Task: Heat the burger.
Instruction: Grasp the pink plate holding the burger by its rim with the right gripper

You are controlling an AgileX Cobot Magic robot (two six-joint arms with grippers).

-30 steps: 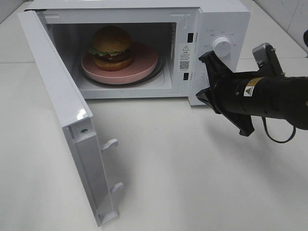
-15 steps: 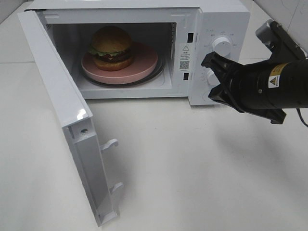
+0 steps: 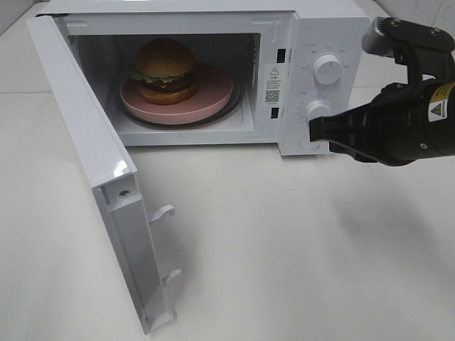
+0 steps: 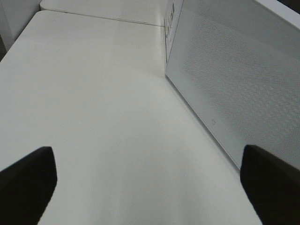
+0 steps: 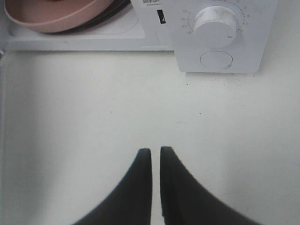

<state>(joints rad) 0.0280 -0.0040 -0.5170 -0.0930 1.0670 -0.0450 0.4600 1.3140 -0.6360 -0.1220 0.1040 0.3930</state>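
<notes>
burger [image 3: 165,70] sitting on pink plate [image 3: 213,92] in open microwave [image 3: 321,28], right fingers [image 5: 155,157] nearly pinched together holding nothing, left fingers [image 4: 28,173] spread wide over desk [image 4: 93,117]

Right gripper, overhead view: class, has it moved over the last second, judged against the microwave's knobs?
Yes. The right gripper has swung round and shifted right and slightly up, off the lower knob, to beside it.

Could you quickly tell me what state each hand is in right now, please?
Left hand: open, holding nothing.
Right hand: fingers nearly together with a thin gap, holding nothing, in front of the microwave's control panel.
</notes>
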